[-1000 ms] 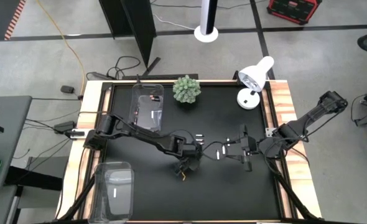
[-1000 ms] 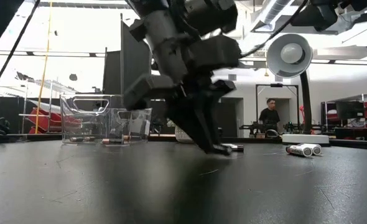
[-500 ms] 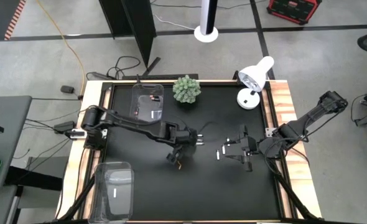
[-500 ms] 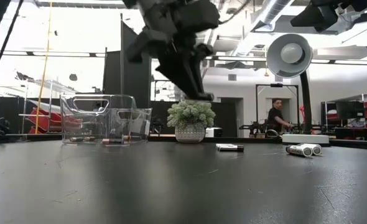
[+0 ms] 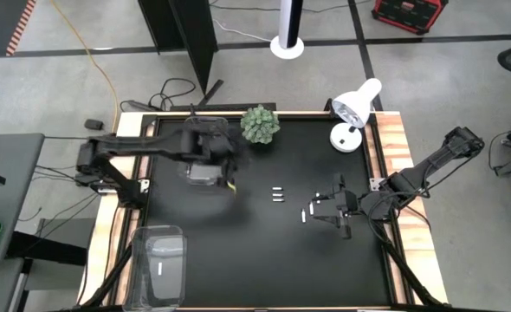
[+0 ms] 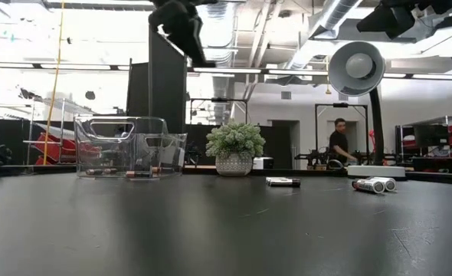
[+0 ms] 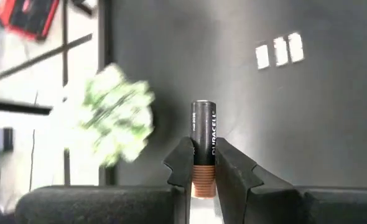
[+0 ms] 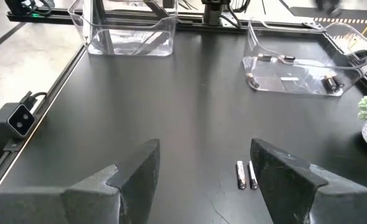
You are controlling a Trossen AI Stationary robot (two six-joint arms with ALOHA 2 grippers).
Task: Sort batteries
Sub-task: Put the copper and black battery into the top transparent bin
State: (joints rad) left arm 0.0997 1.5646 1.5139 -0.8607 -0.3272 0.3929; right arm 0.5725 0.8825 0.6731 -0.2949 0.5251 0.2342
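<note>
The left gripper (image 7: 203, 168) holds a dark battery (image 7: 203, 134) w/ a copper end, pinched tight, and is nearing the far clear bin (image 8: 301, 62) at the bench's (image 5: 238, 260) far left, by the small plant (image 5: 260, 124). This looks like the carry step; next move: get over the bin, then open up so it falls in w/ the other dark ones. Three white batteries (image 5: 277, 194) lie mid-bench, more sit near the right gripper (image 8: 202, 171), which waits wide open & empty at the right. A near bin (image 5: 160, 260) sits front left. 1 sec ago the left arm was down mid-bench by the white ones; now it's up near the bin.
</note>
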